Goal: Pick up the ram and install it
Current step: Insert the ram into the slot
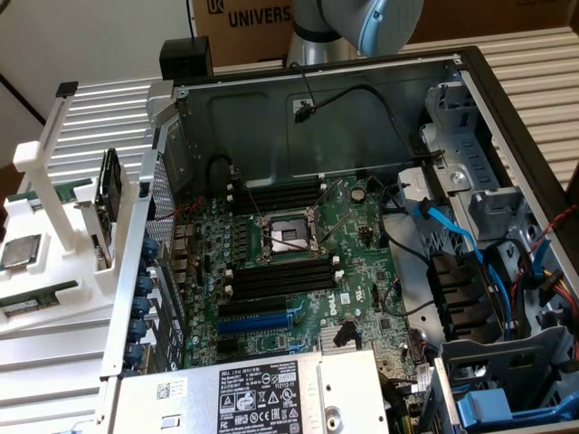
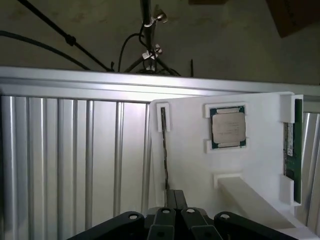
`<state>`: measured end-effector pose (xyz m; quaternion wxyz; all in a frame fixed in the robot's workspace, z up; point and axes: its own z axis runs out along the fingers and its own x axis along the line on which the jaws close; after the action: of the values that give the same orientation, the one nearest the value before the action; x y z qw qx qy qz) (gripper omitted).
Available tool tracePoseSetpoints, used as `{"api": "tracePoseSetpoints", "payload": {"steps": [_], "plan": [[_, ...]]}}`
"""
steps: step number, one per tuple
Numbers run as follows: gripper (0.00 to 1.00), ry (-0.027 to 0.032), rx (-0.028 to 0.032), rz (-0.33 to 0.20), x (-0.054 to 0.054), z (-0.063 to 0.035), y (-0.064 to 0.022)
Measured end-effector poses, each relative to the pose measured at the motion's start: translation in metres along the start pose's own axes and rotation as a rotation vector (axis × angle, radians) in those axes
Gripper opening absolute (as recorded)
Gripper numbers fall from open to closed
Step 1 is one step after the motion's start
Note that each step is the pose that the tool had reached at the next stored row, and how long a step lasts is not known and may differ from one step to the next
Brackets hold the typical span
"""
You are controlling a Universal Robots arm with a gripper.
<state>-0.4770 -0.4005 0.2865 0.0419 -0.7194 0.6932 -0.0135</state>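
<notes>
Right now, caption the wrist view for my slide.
Shut tool facing the white fixture that holds a processor and green ram stick.

UR arm (image 1: 348,25): one grey tubular link and a joint with a pale blue cap, seen in the exterior view, high at the back of the scene. End effector (image 2: 175,193): dark, with four linkage bars on round pivot pins spread to either side. Fingers (image 2: 170,200) are drawn together, pressed flat against each other, pointing straight ahead of the wrist camera.
</notes>
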Motion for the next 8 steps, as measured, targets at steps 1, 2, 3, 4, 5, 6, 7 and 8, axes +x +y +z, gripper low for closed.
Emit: {"api": "tracePoseSetpoints", "payload": {"steps": [1, 2, 3, 4, 5, 6, 7, 8], "plan": [[0.1, -0.0021, -0.0098, 0.001, 0.0, 0.0003, -0.0007], [0.1, -0.0047, -0.0222, 0.001, 0.0, 0.0006, -0.0014], [0.1, -0.0076, -0.0356, 0.002, 0.001, 0.0008, -0.0022], [0.1, -0.0107, -0.0443, 0.003, 0.001, 0.0011, -0.0037], [0.1, -0.0123, -0.048, 0.003, 0.001, 0.0017, -0.006], [0.1, -0.0124, -0.0497, 0.003, 0.001, 0.0023, -0.0089], [0.1, -0.0126, -0.0506, 0.003, 0.002, 0.0031, -0.0118], [0.1, -0.0127, -0.0509, 0.003, 0.002, 0.0043, -0.0141]]}}
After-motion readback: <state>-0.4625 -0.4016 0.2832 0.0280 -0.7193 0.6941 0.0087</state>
